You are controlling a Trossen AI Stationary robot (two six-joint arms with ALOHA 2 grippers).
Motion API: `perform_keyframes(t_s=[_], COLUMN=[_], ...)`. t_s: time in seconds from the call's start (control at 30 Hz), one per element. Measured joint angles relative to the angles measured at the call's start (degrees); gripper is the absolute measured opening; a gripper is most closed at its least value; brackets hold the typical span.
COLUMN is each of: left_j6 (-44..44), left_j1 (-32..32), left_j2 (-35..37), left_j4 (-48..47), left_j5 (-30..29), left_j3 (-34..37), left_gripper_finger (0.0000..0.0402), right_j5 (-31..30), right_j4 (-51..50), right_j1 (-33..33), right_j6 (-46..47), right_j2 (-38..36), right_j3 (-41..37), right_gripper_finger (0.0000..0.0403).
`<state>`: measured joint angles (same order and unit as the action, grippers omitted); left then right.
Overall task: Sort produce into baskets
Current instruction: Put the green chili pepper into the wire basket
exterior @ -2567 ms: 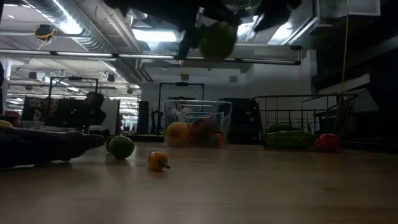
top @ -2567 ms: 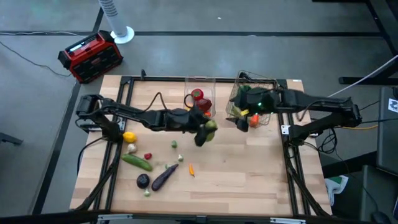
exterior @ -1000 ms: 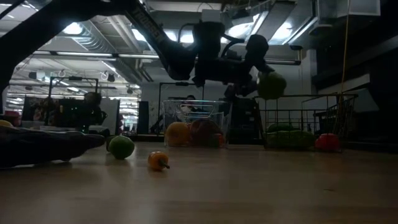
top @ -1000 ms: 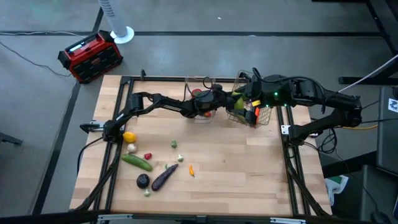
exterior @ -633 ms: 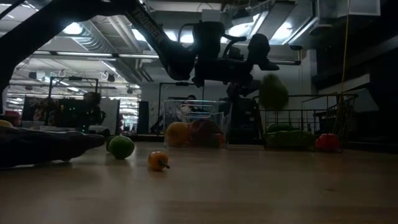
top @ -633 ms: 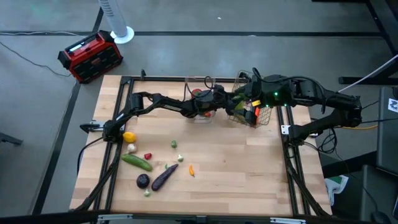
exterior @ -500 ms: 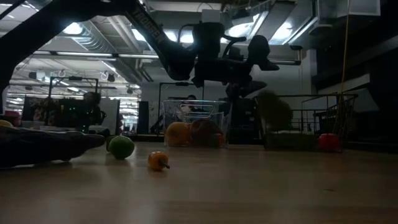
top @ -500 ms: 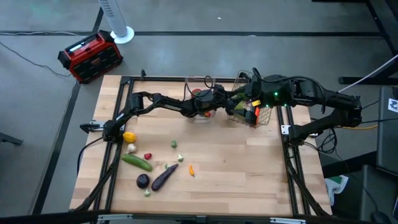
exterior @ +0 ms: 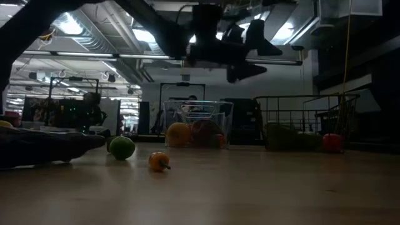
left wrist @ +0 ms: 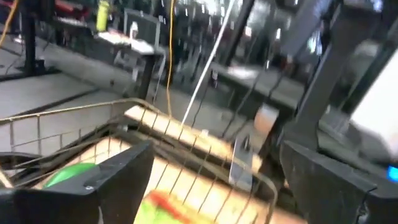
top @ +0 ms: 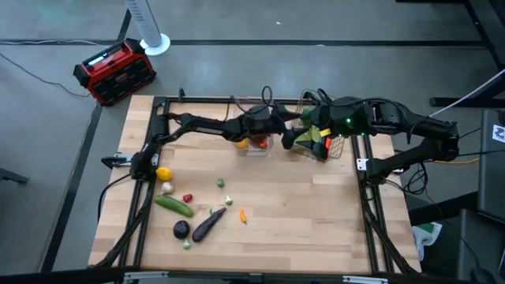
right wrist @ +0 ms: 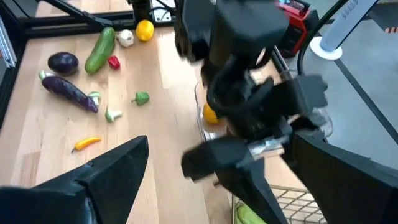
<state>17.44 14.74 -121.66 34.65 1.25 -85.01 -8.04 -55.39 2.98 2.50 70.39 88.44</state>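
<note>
My left gripper (top: 289, 119) hangs open and empty above the near-left side of the copper wire basket (top: 325, 145), high over it in the low view (exterior: 250, 57). A green pepper (exterior: 282, 136) lies on the basket's floor beside a red piece (exterior: 331, 142). The left wrist view (left wrist: 217, 186) looks out across the basket, with green (left wrist: 68, 174) and red produce (left wrist: 166, 201) at its bottom edge. My right gripper (right wrist: 217, 186) is open and empty over the basket, facing the left gripper. The clear bin (exterior: 197, 125) holds an orange and red fruit.
On the table's left half lie a lemon (top: 163, 173), garlic (top: 167, 188), a cucumber (top: 174, 206), two eggplants (top: 207, 225), a red chili (top: 188, 198) and an orange chili (top: 243, 214). A red-black box (top: 114, 71) stands on the floor beyond the table's far left corner.
My left gripper held the green pepper above the wire basket and has let it go. The pepper has fallen into the basket and lies on its floor. The left gripper has since risen and drawn back a little toward the table's left.
</note>
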Motion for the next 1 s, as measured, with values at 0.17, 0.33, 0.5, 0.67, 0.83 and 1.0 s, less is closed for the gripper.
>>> perform_keyframes(t_s=[0.17,0.33,0.5,0.67,0.83,1.0], left_j6=[-6.21,-9.29,-8.80,-8.80,-5.36,-0.60], left_j1=[-0.02,-0.40,-2.32,-5.79,-11.21,-16.44], left_j2=[7.48,15.15,21.30,24.71,24.67,24.60], left_j4=[-18.22,-36.75,-54.63,-74.85,-89.74,-91.06], left_j5=[0.25,0.22,0.25,0.21,0.04,-0.65], left_j3=[-0.02,-0.02,-0.02,-0.07,1.46,7.10], left_gripper_finger=[0.0356,0.0356,0.0356,0.0356,0.0356,0.0356], right_j5=[-0.02,-0.01,0.11,3.18,4.26,5.17], right_j4=[-0.62,-0.60,-0.58,-1.46,-2.28,-1.91], right_j1=[0.01,0.01,0.01,0.01,-0.02,-0.01], right_j6=[0.26,0.31,0.99,3.18,3.23,3.19], right_j2=[0.00,0.00,0.33,2.55,6.68,11.53], right_j3=[0.00,0.01,0.02,0.05,0.04,0.04], right_gripper_finger=[0.0397,0.0397,0.0397,0.0397,0.0397,0.0397])
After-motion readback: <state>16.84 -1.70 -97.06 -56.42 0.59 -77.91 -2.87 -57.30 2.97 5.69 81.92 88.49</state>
